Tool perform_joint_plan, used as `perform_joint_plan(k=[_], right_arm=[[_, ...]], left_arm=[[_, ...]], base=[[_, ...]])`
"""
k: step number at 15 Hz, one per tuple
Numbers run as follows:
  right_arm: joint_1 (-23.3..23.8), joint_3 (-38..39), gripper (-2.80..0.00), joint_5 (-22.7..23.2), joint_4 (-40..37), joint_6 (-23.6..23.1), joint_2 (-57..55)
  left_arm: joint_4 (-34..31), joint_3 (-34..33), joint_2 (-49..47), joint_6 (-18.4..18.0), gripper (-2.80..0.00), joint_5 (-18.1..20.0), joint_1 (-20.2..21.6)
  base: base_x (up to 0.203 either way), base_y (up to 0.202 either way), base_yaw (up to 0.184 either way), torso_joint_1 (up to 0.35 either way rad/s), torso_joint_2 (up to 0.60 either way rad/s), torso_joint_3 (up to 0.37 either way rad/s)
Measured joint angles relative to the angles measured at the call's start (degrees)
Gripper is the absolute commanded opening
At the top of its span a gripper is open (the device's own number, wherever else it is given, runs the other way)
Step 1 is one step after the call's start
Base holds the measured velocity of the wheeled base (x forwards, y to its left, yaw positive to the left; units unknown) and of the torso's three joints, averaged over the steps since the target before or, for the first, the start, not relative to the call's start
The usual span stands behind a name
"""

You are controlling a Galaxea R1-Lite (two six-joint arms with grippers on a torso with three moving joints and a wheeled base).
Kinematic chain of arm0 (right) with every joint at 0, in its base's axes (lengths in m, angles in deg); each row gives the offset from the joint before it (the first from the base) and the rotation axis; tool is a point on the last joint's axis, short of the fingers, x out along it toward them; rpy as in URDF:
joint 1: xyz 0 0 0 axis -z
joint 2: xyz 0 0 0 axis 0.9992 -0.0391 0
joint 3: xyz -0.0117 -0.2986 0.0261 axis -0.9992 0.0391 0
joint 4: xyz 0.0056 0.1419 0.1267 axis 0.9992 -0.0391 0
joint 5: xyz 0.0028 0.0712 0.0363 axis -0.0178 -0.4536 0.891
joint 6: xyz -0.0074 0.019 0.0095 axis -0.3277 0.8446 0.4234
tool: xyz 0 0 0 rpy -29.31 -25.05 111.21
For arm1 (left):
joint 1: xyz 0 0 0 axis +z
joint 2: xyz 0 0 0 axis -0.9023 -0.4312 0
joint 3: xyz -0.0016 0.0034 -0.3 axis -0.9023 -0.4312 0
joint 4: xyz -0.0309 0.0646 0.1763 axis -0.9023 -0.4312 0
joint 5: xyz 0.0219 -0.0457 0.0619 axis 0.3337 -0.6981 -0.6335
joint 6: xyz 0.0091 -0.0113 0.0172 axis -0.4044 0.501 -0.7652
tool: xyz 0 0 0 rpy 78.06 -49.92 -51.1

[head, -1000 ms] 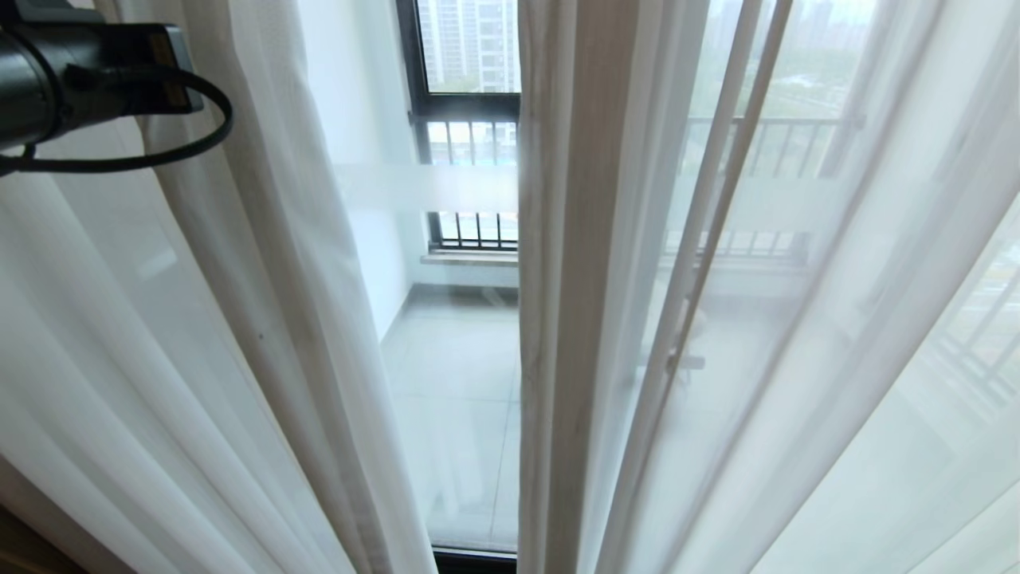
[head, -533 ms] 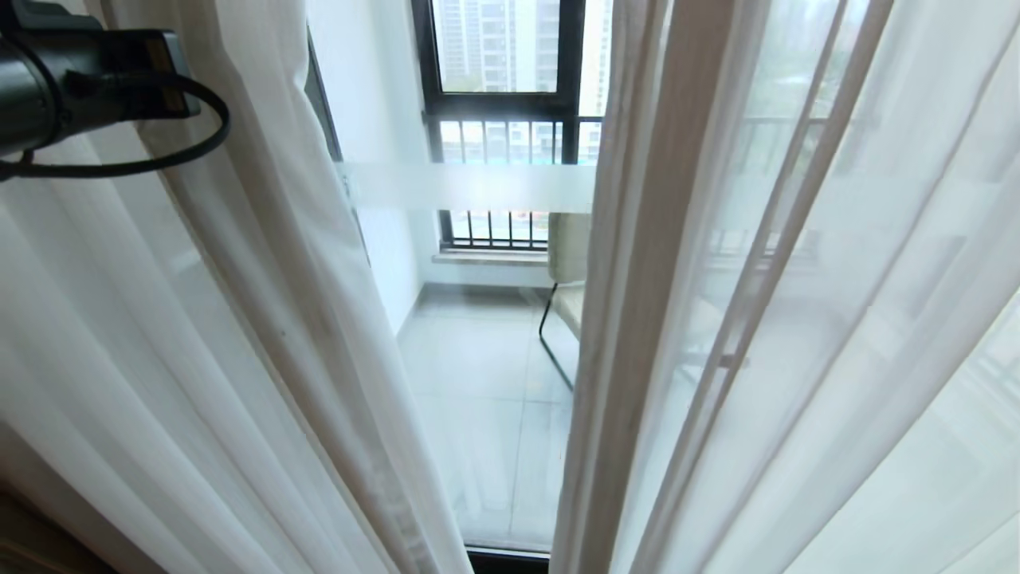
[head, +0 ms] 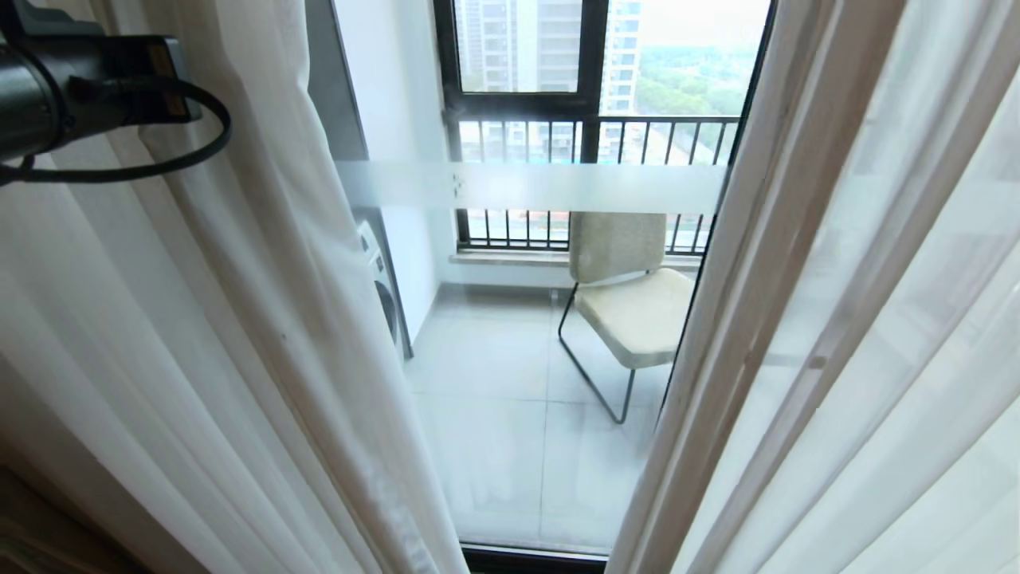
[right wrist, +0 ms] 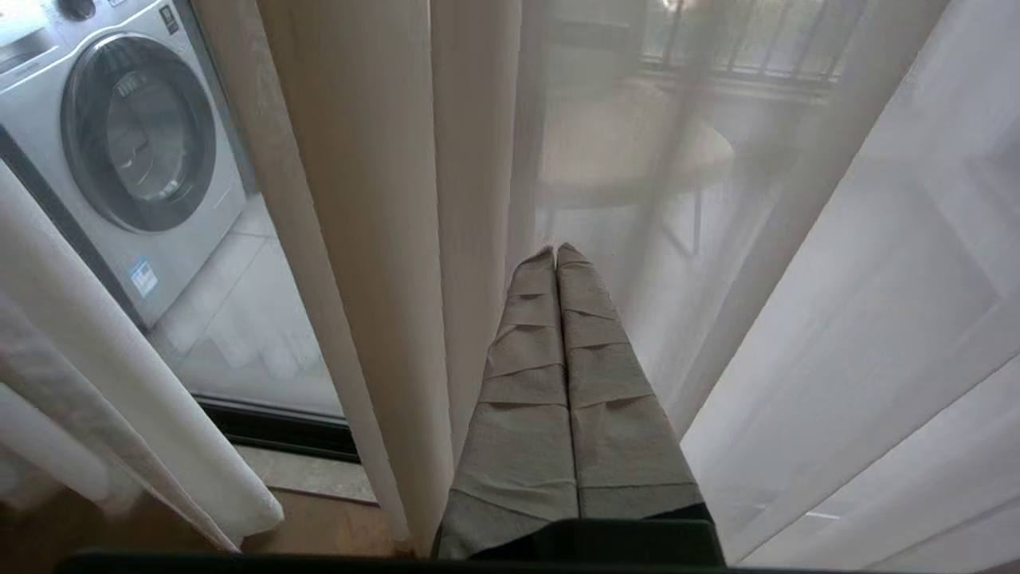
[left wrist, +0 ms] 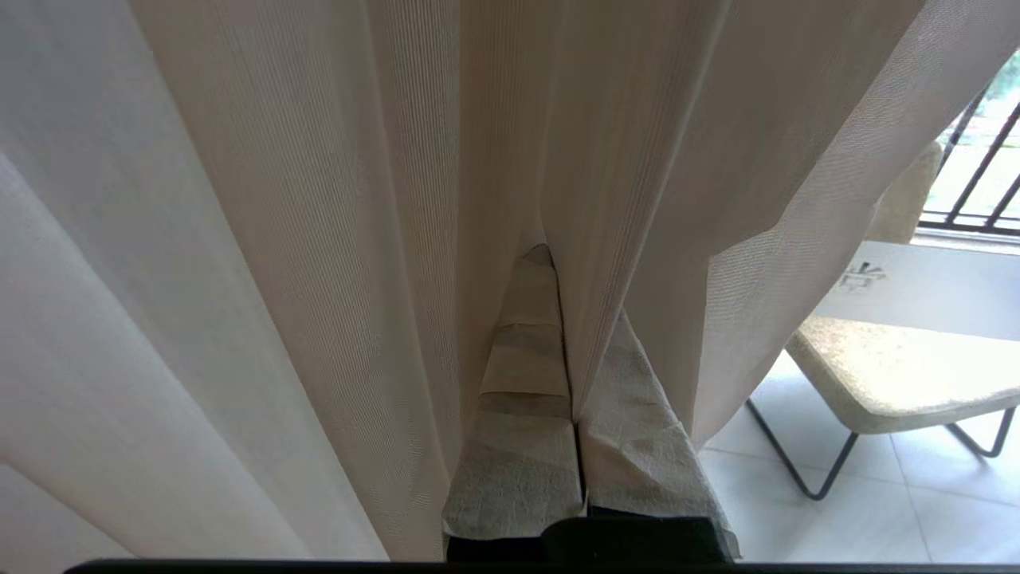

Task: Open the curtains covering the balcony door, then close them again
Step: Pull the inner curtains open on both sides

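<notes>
Between two parted halves of the curtains (head: 263, 335) a wide gap is seen in the head view, and through it the balcony door (head: 526, 187) is exposed, its frosted white band crossing the glass. Beyond the pane a beige chair (head: 629, 307) on thin black legs is seen on the tiled balcony floor (head: 494, 383), before a black-framed window with a bar railing (head: 606, 135). Part of a washing machine (head: 381, 279) is visible just behind the left curtain edge.

At the upper left of the head view the left arm (head: 56, 88) is raised, with a black cable looped beneath it, against the left half of the curtains. In the left wrist view the left hand (left wrist: 558, 335) is shown with its taped fingers (left wrist: 518, 446) pressed together and a fold of the sheer fabric caught between them.

In the right wrist view the right hand (right wrist: 558, 255) is shown with its taped fingers together, resting against the right curtain half (right wrist: 414, 199); whether fabric is pinched there cannot be told.
</notes>
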Motion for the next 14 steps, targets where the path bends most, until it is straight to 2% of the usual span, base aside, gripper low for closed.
perform_joint_plan(k=[14], right_arm=[[0.0, 0.0, -2.8, 0.0, 0.0, 0.0, 0.0]], left_arm=[[0.0, 0.3, 0.0, 0.7, -2.8, 0.0, 1.2]], base=[[0.0, 0.193, 0.001, 0.002, 0.0, 0.002]])
